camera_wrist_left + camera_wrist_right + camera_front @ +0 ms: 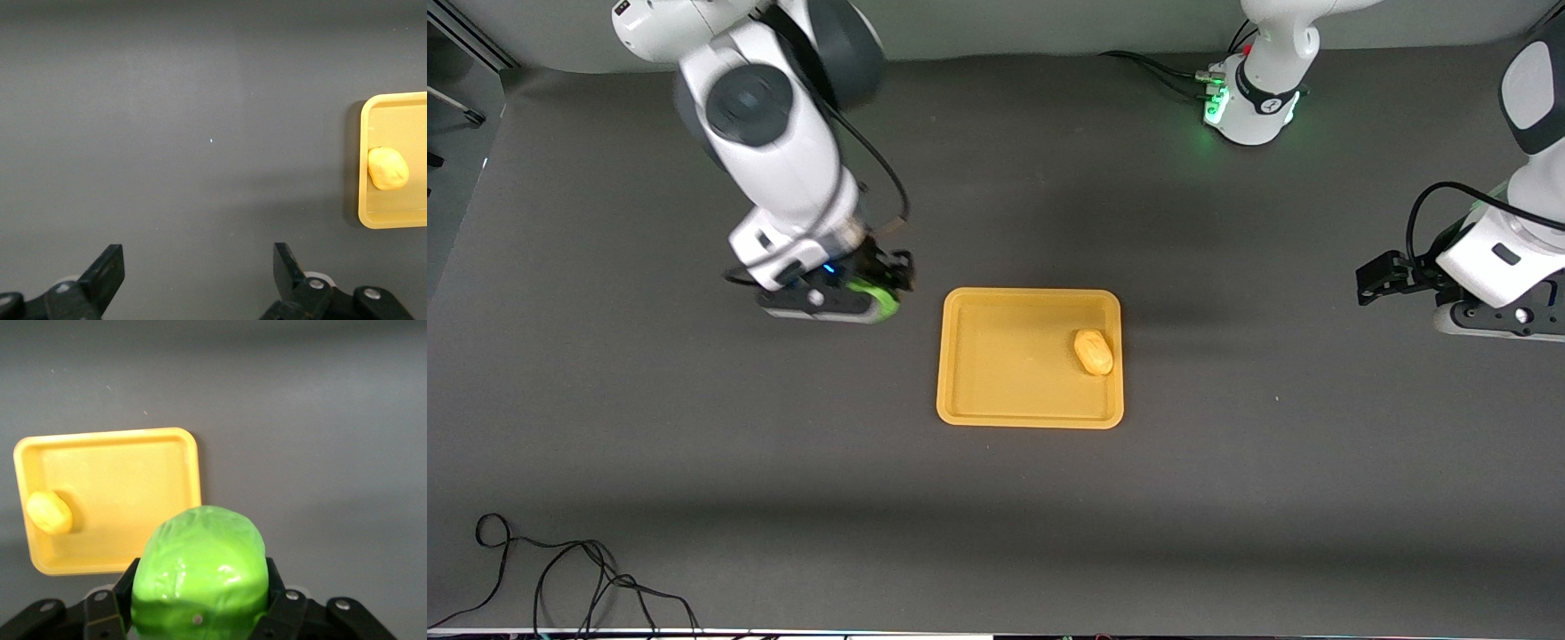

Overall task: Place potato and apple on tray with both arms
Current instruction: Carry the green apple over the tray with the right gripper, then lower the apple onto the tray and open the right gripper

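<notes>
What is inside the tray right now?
Only the potato lies in the tray, by the rim toward the left arm's end. The apple is not in it: the right gripper holds it over the table beside the tray. Nothing is hidden inside.

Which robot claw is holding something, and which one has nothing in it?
The right gripper holds the green apple beside the tray, not yet over it. The left gripper is open with nothing in it, waiting near its end of the table.

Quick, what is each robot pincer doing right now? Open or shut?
Left pincer: open, holding nothing, over bare table.
Right pincer: shut on the apple, up in the air beside the tray.
</notes>
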Controlling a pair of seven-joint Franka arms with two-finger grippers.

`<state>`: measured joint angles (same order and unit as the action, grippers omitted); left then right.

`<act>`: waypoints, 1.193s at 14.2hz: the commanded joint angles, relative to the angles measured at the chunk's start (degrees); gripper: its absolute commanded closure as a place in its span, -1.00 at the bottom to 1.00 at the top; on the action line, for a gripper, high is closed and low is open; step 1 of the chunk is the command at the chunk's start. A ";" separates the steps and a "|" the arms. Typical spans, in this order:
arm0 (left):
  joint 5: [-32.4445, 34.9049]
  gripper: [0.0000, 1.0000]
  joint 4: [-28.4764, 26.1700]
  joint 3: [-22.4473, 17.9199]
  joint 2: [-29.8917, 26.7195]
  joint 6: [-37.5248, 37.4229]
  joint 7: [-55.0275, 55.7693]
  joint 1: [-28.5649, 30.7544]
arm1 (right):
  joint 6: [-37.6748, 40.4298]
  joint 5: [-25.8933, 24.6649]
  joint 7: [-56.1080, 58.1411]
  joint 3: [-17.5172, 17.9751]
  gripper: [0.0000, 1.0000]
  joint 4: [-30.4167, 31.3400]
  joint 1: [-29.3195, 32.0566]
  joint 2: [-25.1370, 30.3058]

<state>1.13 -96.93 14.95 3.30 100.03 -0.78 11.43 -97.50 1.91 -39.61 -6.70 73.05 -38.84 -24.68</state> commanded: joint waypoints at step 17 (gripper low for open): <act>0.10 -0.97 -5.55 -22.94 -5.85 0.34 -8.10 -18.55 | -23.08 -0.85 -14.00 -0.07 0.15 -12.76 -9.59 -31.13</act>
<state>1.08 -100.90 -7.00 -1.14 99.88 -7.89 -5.61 -117.77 1.98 -53.29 -6.46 57.75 -48.07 -55.89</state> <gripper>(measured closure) 0.013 0.269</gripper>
